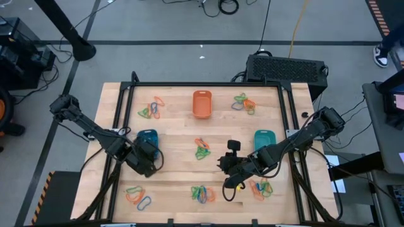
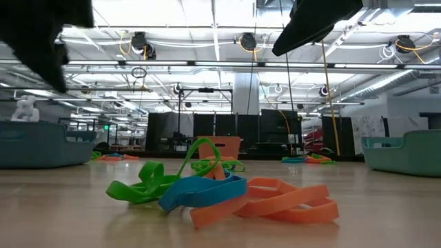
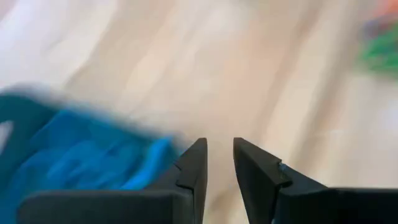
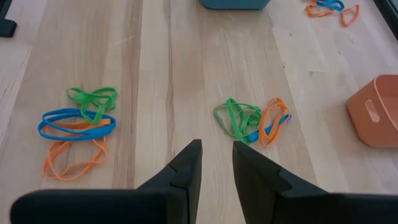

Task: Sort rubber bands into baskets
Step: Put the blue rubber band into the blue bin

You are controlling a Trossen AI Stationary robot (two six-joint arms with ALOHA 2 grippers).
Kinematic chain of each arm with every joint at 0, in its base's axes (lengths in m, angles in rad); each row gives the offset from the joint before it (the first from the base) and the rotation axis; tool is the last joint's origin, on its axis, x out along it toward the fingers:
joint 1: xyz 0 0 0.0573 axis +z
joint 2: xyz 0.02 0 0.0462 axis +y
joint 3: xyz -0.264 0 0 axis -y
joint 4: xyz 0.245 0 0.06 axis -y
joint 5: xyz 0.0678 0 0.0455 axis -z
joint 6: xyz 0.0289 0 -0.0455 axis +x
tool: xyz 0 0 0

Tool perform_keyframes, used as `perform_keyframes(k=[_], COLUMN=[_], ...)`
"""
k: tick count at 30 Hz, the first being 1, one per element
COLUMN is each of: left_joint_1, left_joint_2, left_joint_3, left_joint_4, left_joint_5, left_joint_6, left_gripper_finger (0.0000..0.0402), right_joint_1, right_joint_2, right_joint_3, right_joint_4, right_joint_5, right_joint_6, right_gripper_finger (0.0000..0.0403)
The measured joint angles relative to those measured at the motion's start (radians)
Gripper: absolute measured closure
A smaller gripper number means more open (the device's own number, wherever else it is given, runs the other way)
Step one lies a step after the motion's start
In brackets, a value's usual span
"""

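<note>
While rubber bands lie scattered in small piles across the counter [image 1: 177, 126], none is seen held by either arm. One pile [image 1: 202, 193] sits at the near edge centre, a mix of green, blue and orange; the same pile [image 2: 220, 193] fills the foreground of the low view. Another pile [image 1: 201, 149] is found mid-counter, seen also from the right wrist [image 4: 252, 120]. Further piles are seen at near left [image 1: 138, 197], near right [image 1: 260, 188], far left [image 1: 150, 109] and far right [image 1: 244, 103].

The orange basket [image 1: 201, 104] is placed at the far centre, the blue basket [image 1: 148, 140] on the left, the teal-green basket [image 1: 264, 140] on the right.

The left gripper [image 1: 150, 162] is positioned just beside the blue basket's near edge, its arm reaching in from the far left, elbow bent, wrist angled down toward the counter. In the left wrist view the fingers [image 3: 194, 167] are parted by a narrow gap, nothing between them, with the blue basket [image 3: 81, 155] just beside them.

The right gripper [image 1: 228, 165] is held between the mid-counter pile and the near-right pile, its arm stretched in from the right edge and sloped down. Its fingers [image 4: 189, 163] are likewise parted by a narrow gap, empty, above bare wood.
</note>
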Motion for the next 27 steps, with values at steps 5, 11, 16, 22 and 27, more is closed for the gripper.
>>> perform_keyframes(k=[5, 11, 16, 22, 27], left_joint_1=[0.0, -0.002, -0.004, -0.029, -0.034], left_joint_2=[0.024, 0.16, 0.33, 0.53, 0.672], left_joint_3=[0.001, 0.001, 0.001, 0.044, 0.151], left_joint_4=[0.341, 0.677, 0.961, 1.205, 1.208], left_joint_5=[-0.008, 0.026, 0.121, 0.171, 0.174], left_joint_6=[0.189, 0.41, 0.605, 0.812, 0.877], left_gripper_finger=[0.0317, 0.0317, 0.0317, 0.0317, 0.0317], right_joint_1=[0.0, 0.0, 0.0, 0.0, 0.0], right_joint_2=[0.0, 0.0, 0.0, 0.0, 0.0], right_joint_3=[0.0, 0.0, 0.0, 0.0, 0.0], right_joint_4=[0.006, 0.009, 0.011, 0.014, 0.017], right_joint_5=[0.0, 0.0, 0.0, 0.0, 0.0], right_joint_6=[0.0, 0.0, -0.002, -0.004, -0.004], right_gripper_finger=[0.0321, 0.0321, 0.0321, 0.0321, 0.0321])
